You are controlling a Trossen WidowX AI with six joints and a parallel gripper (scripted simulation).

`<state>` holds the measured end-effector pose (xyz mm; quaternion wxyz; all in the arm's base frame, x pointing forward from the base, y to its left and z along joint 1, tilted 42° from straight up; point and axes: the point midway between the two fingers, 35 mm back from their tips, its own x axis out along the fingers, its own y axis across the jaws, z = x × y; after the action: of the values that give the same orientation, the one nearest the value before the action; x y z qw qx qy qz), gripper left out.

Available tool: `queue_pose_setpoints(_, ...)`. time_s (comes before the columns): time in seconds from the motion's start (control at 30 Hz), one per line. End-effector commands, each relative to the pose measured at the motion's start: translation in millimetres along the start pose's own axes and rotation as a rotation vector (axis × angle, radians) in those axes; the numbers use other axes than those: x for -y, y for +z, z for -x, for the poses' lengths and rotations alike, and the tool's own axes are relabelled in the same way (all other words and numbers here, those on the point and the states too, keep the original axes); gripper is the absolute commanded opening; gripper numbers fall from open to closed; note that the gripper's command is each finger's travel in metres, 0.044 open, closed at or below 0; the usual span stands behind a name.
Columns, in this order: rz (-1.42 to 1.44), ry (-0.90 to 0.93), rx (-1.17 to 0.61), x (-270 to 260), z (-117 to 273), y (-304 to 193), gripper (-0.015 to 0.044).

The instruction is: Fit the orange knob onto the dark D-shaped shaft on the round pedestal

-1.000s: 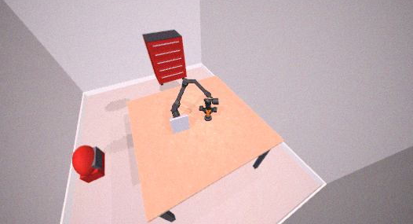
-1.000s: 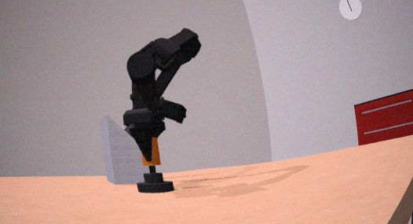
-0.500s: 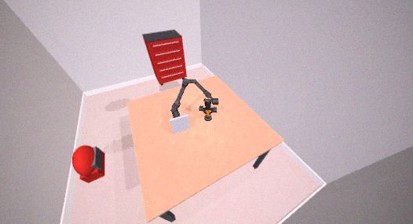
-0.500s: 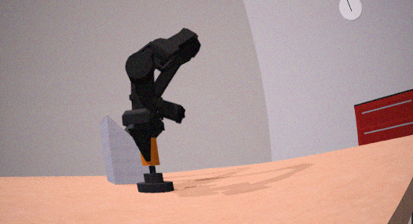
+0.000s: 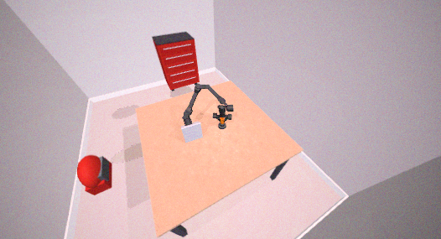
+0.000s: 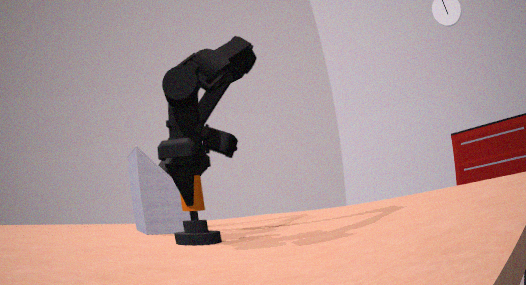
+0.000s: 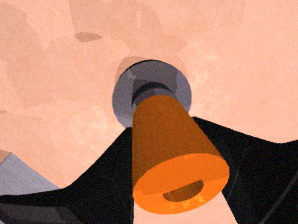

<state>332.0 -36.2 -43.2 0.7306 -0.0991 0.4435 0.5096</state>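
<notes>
The orange knob (image 5: 222, 122) (image 6: 199, 196) (image 7: 165, 135) is upright between the fingers of my gripper (image 6: 192, 201) (image 7: 161, 127), which is shut on it. A D-shaped opening shows in the knob's near end in the wrist view. The dark round pedestal (image 5: 222, 127) (image 6: 198, 238) (image 7: 121, 97) stands on the table directly below. In the exterior view a short length of dark shaft (image 6: 194, 216) shows between the knob's lower rim and the pedestal, so the knob is above the pedestal's top. Whether the shaft's tip is inside the hole cannot be told. The shaft's flat side is hidden.
A pale grey block (image 5: 192, 132) (image 6: 159, 209) (image 7: 22, 175) stands on the wooden table (image 5: 214, 171) (image 6: 325, 259) near the arm's base. A red cabinet (image 5: 180, 64) (image 6: 492, 151) stands beyond the table, and a red round object (image 5: 90, 171) is on the floor at the left.
</notes>
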Motion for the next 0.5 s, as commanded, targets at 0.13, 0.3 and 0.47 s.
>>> queue_pose_setpoints(0.13,-0.006,-0.003,0.001,-0.1,-0.7,-1.9,0.0)
queue_pose_setpoints(0.3,-0.006,-0.003,0.001,-0.5,1.6,-2.8,0.0)
queue_pose_setpoints(0.47,0.003,-0.003,0.001,-2.1,4.4,-3.5,0.0)
